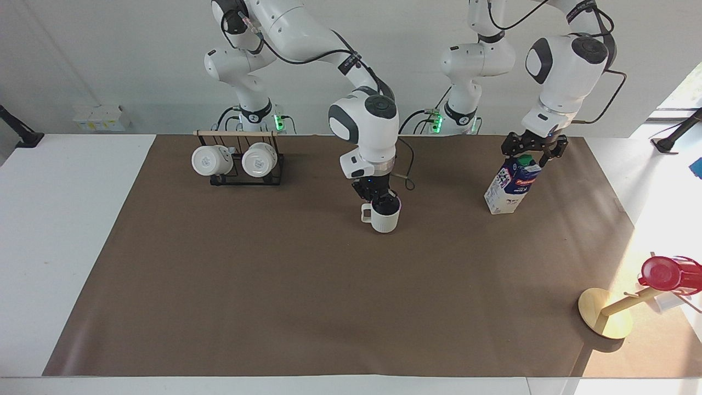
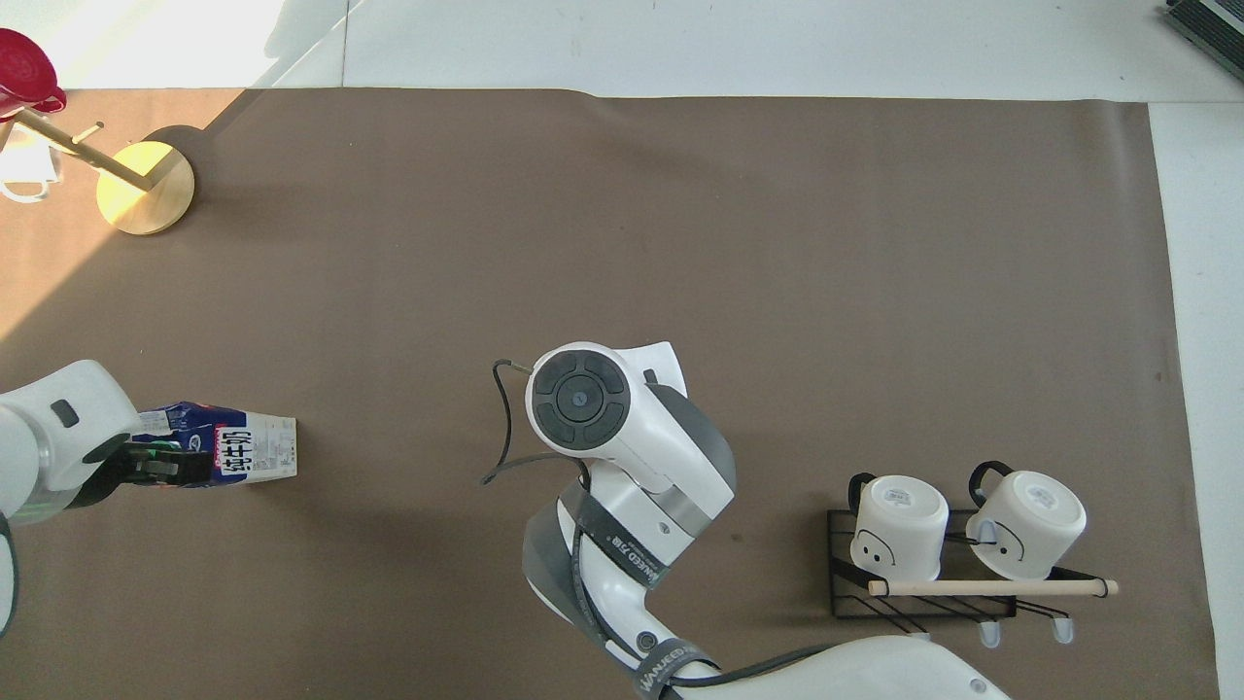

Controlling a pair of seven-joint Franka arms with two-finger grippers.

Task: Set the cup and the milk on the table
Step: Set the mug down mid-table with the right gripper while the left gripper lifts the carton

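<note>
The off-white cup (image 1: pixel 384 218) is upright, low over the brown sheet of the table (image 1: pixel 274 302) near its middle; I cannot tell whether it touches. My right gripper (image 1: pixel 377 201) is shut on its rim from above, one finger inside. In the overhead view the right arm's wrist (image 2: pixel 583 399) hides the cup. The milk (image 1: pixel 513 187) stands on the sheet toward the left arm's end and also shows in the overhead view (image 2: pixel 248 452). My left gripper (image 1: pixel 529 155) is at its green cap, its fingers spread to either side of the carton's top; it also shows from overhead (image 2: pixel 155 467).
A black rack (image 1: pixel 238 174) with two glossy white mugs stands near the right arm's base, seen too from overhead (image 2: pixel 923 603). A wooden stand with a round base (image 1: pixel 603 321) carries a red cup (image 1: pixel 666 273) at the left arm's end, farther from the robots.
</note>
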